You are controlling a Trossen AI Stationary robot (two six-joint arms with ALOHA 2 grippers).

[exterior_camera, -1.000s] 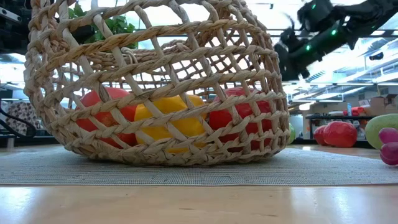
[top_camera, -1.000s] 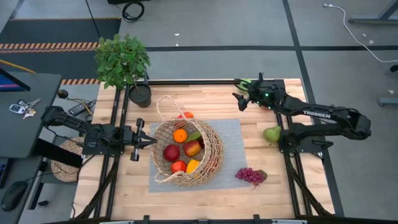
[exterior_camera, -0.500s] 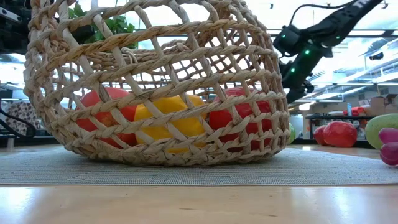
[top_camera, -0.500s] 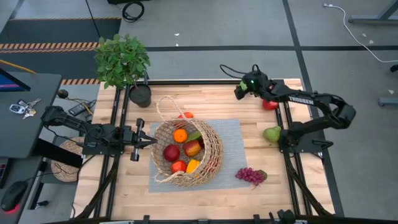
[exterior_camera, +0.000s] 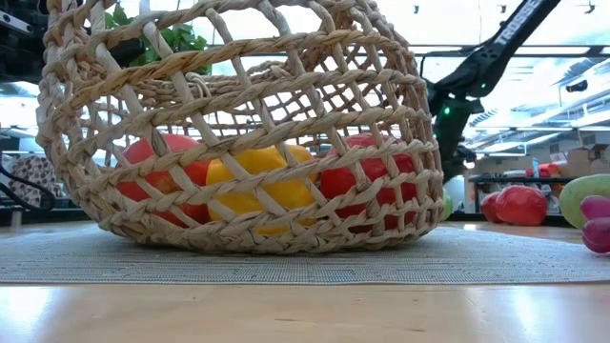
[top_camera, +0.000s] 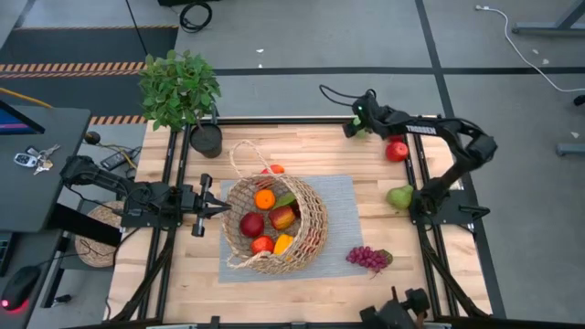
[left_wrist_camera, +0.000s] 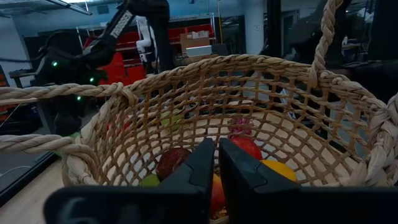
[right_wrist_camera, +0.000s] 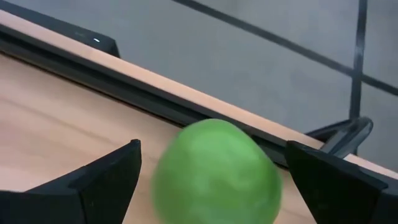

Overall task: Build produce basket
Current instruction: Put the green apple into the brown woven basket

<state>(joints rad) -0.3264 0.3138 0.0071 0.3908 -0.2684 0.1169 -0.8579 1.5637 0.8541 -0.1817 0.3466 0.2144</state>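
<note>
Basket first: you see a big round tan wicker one of open weave, with a thin looped handle rising toward the far edge; it sits on a grey mat in the middle of the wooden table; inside lie an orange, red apples and a yellow piece, and from table height the red and yellow show through the weave. Outside it you have purple grapes on the near right of the mat, a green pear and a red apple near the right edge. Your right gripper is at the far edge of the table; its fingers stand wide apart on either side of a green apple, not gripping it. Your left gripper rests level at the basket's left rim; its fingers lie together, holding nothing. A potted plant stands at the far left corner.
</note>
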